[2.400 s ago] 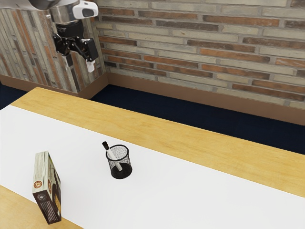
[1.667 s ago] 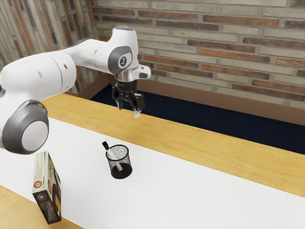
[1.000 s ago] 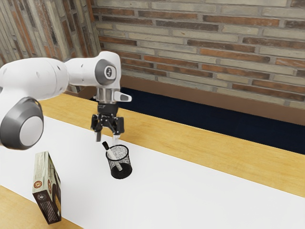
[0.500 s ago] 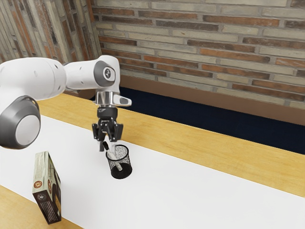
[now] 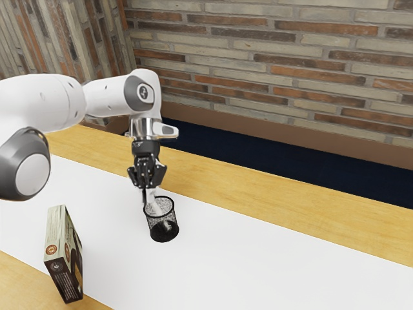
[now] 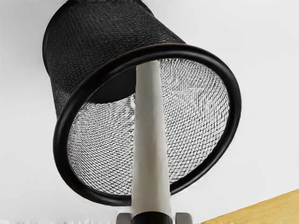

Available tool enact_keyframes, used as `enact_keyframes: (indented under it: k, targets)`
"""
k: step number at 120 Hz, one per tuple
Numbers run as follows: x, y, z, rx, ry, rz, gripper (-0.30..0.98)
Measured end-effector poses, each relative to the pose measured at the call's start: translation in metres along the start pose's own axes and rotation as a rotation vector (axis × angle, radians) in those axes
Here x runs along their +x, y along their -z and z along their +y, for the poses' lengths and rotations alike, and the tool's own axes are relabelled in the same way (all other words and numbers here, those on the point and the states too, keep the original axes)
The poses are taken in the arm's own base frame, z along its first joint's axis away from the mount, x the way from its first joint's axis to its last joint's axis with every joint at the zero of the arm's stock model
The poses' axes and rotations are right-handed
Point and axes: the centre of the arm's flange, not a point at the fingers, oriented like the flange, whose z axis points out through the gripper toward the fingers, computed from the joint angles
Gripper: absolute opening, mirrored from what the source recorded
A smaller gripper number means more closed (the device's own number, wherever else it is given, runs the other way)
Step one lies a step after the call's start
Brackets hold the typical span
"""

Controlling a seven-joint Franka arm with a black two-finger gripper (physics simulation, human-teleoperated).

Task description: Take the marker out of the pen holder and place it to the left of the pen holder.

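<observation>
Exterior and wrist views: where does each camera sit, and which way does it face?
Exterior: at the arm's side, looking down across the table at the gripper, pen holder and box.
Wrist: on the hand, looking into the pen holder's mouth; gripper tips show at the lower edge.
Shared: gripper, marker, pen holder, table.

Nothing can be read: the print on the box (image 5: 63,258) is too small to make out, as is the round emblem (image 5: 144,93) on the white arm (image 5: 45,100)
</observation>
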Motion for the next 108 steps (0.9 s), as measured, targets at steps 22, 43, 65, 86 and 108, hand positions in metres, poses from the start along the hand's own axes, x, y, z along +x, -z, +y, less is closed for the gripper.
enact_keyframes:
  k: [22, 43, 65, 86, 108]
  targets:
    - [-0.085, 0.056, 0.037, 0.029, -0.033, 0.093, -0.07]
    - [-0.183, 0.086, 0.035, 0.083, 0.009, 0.163, -0.07]
    - [-0.196, 0.080, -0.027, 0.182, 0.112, 0.204, -0.07]
    - [-0.173, 0.061, -0.063, 0.272, 0.046, 0.294, -0.07]
    - [-0.167, 0.035, -0.079, 0.354, -0.082, 0.435, -0.08]
